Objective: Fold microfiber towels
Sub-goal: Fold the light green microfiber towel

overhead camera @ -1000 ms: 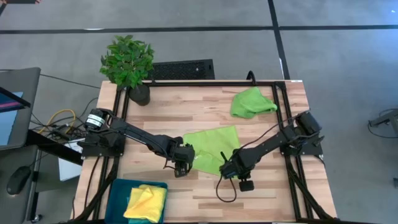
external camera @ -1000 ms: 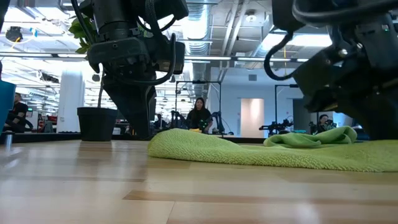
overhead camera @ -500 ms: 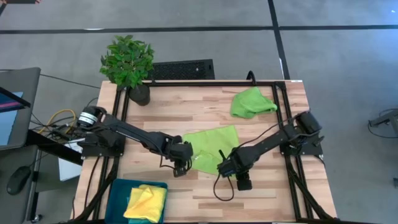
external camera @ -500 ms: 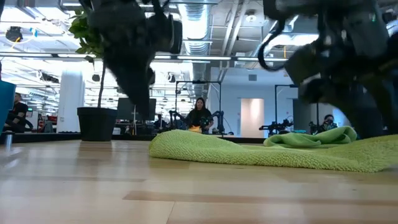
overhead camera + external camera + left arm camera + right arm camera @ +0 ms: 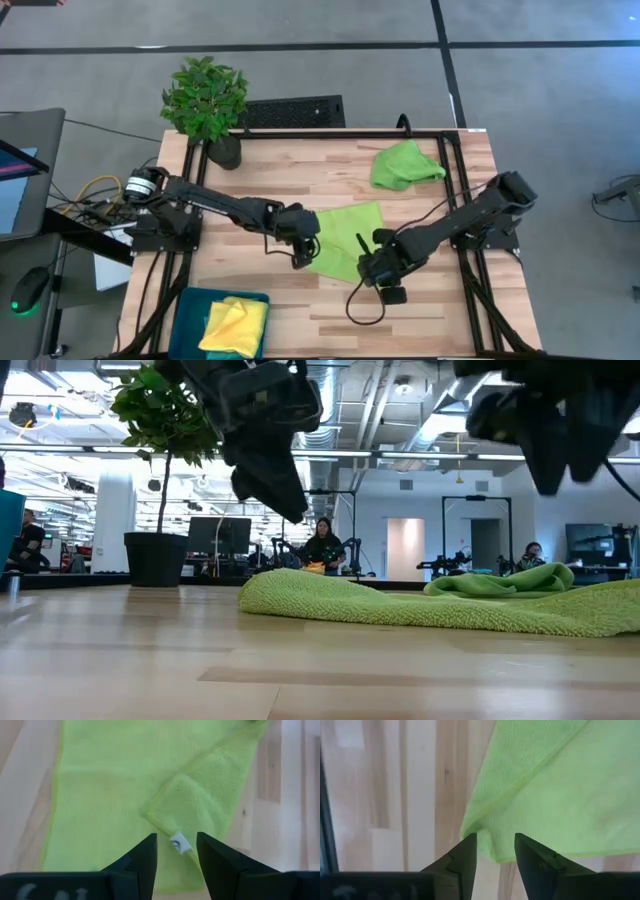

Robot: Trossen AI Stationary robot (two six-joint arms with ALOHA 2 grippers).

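A lime green towel (image 5: pixel 345 232) lies spread on the table's middle. One near corner is folded over, with a white tag (image 5: pixel 178 843) on it. My left gripper (image 5: pixel 304 252) is open above that folded corner (image 5: pixel 195 800), touching nothing. My right gripper (image 5: pixel 372 266) is open above the towel's near right corner (image 5: pixel 487 837), also touching nothing. In the low view both hang clear above the towel (image 5: pixel 400 605). A second lime green towel (image 5: pixel 405 165) lies crumpled at the far right. A yellow towel (image 5: pixel 237 325) lies folded in the dark teal tray (image 5: pixel 187 305). I cannot make out the teal towel.
A potted plant (image 5: pixel 208 100) stands at the table's far left corner. A black slatted piece (image 5: pixel 292 110) lies behind the far edge. The tray sits at the near left edge. Bare wood shows near the front, between the tray and my right arm.
Both grippers have risen from table height to well above the towel. My left gripper has also gone toward the table's right, over the towel's near corner. My right gripper has shifted slightly toward the towel. The towel lies as before.
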